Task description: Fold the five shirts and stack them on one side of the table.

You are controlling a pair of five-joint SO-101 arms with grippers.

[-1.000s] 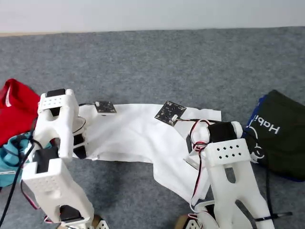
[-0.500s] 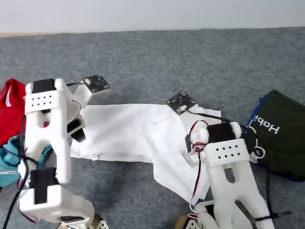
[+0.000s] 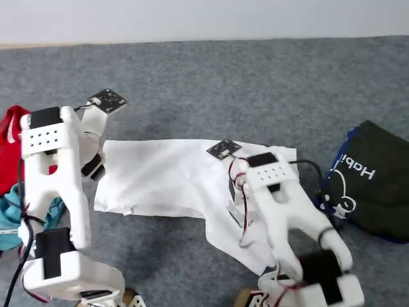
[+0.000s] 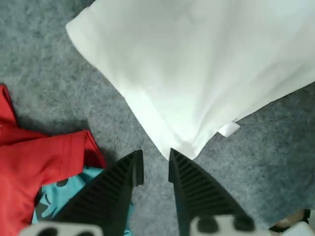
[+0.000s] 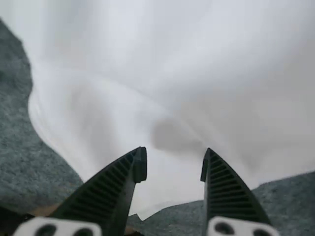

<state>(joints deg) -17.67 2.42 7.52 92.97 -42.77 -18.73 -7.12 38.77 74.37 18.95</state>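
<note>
A white shirt (image 3: 166, 176) lies spread flat on the grey carpet, with a flap trailing toward the front edge. My left gripper (image 3: 92, 167) hangs just off the shirt's left edge. In the left wrist view it (image 4: 154, 160) is slightly open and holds nothing, with a shirt corner (image 4: 197, 73) just beyond its tips. My right arm (image 3: 271, 176) leans over the right part of the shirt. Its gripper (image 5: 173, 156) is open above the white cloth (image 5: 172, 73), apart from it.
A red shirt (image 3: 9, 144) and a teal patterned shirt (image 3: 9, 217) lie crumpled at the left edge, close to the left arm; both also appear as the red shirt (image 4: 29, 147) and teal shirt (image 4: 64, 196). A dark shirt (image 3: 370, 179) lies folded at the right. Bare carpet stretches behind.
The left arm lifted off the shirt's left part and drew back to the left. The right arm lowered toward the shirt. The shirt itself stayed put.
</note>
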